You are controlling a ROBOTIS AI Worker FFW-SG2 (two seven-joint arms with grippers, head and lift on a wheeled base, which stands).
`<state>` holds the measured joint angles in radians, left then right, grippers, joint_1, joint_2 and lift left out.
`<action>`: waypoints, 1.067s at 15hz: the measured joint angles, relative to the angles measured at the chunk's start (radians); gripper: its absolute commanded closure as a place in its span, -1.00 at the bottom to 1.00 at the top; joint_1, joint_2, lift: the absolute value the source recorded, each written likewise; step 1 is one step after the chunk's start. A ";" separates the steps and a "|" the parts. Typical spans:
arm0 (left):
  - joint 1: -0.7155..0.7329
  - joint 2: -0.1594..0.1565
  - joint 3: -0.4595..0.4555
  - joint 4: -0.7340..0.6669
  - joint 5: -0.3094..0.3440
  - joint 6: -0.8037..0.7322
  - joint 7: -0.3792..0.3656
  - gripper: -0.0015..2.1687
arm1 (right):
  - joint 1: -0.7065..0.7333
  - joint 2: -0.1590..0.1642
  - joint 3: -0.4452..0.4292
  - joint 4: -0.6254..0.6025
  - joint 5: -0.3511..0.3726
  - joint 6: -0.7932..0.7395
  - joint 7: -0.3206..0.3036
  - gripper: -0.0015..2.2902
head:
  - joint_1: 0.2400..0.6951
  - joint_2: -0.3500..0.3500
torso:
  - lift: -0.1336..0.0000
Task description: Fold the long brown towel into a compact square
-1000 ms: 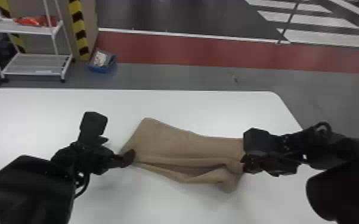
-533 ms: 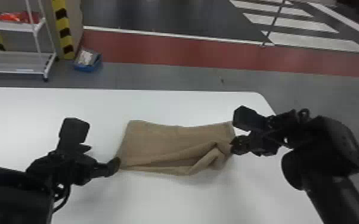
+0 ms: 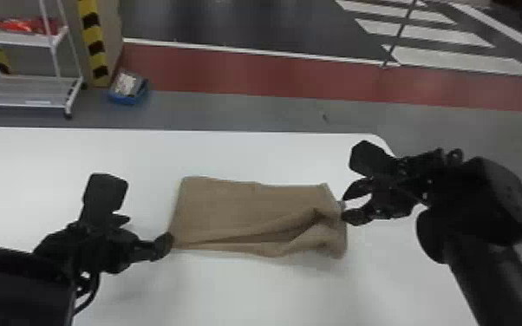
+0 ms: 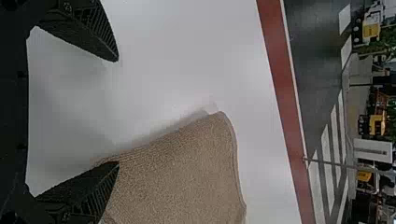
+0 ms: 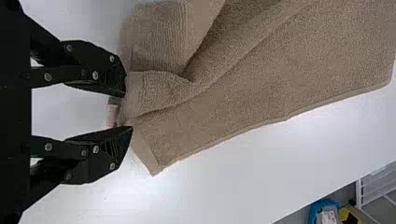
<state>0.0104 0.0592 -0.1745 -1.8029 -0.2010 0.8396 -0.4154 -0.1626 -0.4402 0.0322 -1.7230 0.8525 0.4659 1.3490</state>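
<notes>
Head view: a brown towel (image 3: 234, 212) lies at the centre of the frame on a white desk (image 3: 273, 295), wider than it is deep, with loose folds along its lower right. The left gripper (image 3: 148, 230) is at lower left, one fingertip at the towel's near left corner. The right gripper (image 3: 345, 207) is right of centre, beside the towel's bunched end. A lengthwise fold seems roughly made; smoothing that end and folding across into a compact square appear left to do.

Left wrist view: the fingers (image 4: 95, 186) are wide apart, one against the towel's edge, bare desk between them.

Right wrist view: the fingers (image 5: 100, 156) stand moderately apart, tips at the rumpled hem, apparently without a grip.
</notes>
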 measured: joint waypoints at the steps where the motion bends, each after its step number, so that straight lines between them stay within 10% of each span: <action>1: 0.000 -0.001 0.000 -0.001 -0.001 0.002 0.003 -0.91 | 0.019 -0.008 -0.030 -0.029 -0.015 -0.010 0.013 -0.94 | 1.00 -0.66 | -0.85; 6: -0.004 -0.003 -0.009 -0.001 -0.001 0.007 0.015 -0.91 | 0.083 -0.023 -0.087 -0.129 -0.069 -0.012 0.013 -0.81 | 1.00 -0.69 | -0.85; 14: -0.013 -0.004 -0.007 0.010 -0.001 0.004 0.015 -0.91 | 0.061 -0.003 0.090 -0.068 0.033 -0.006 0.013 -0.40 | 1.00 -0.55 | -0.85; 16: -0.013 -0.004 -0.007 0.010 -0.001 0.005 0.015 -0.91 | 0.055 0.003 0.106 -0.058 0.040 -0.003 0.013 0.07 | 1.00 -0.53 | -0.85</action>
<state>-0.0031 0.0552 -0.1811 -1.7929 -0.2021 0.8444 -0.4003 -0.1072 -0.4376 0.1378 -1.7809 0.8926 0.4630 1.3622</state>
